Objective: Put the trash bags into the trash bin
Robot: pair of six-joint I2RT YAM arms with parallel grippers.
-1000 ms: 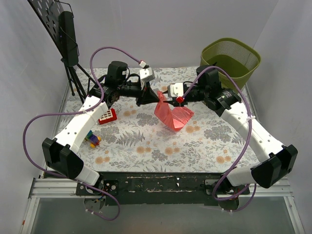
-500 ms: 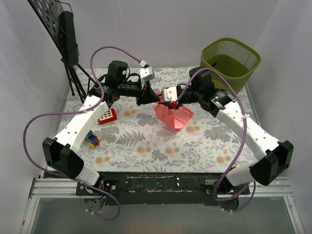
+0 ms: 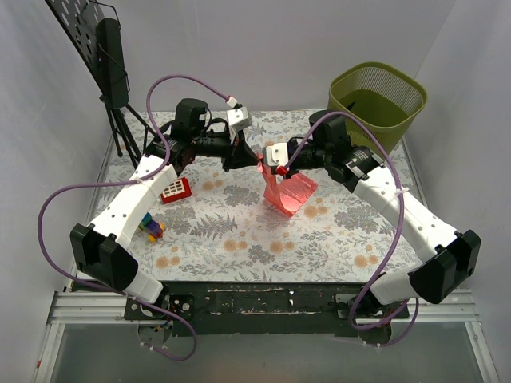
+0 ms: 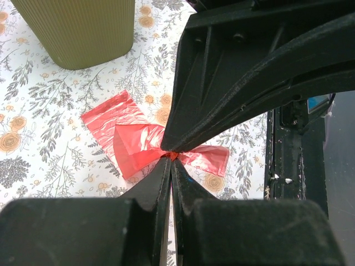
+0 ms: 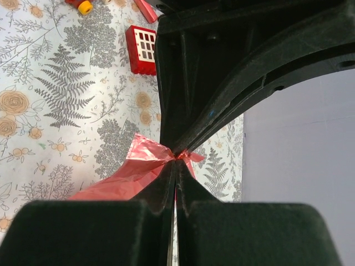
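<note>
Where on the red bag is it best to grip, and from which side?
Pinch the bunched top edge of the bag, one claw from each side. The film is limp and sags from that edge, so the body gives nothing firm. The left claw and right claw pinch it there now.
</note>
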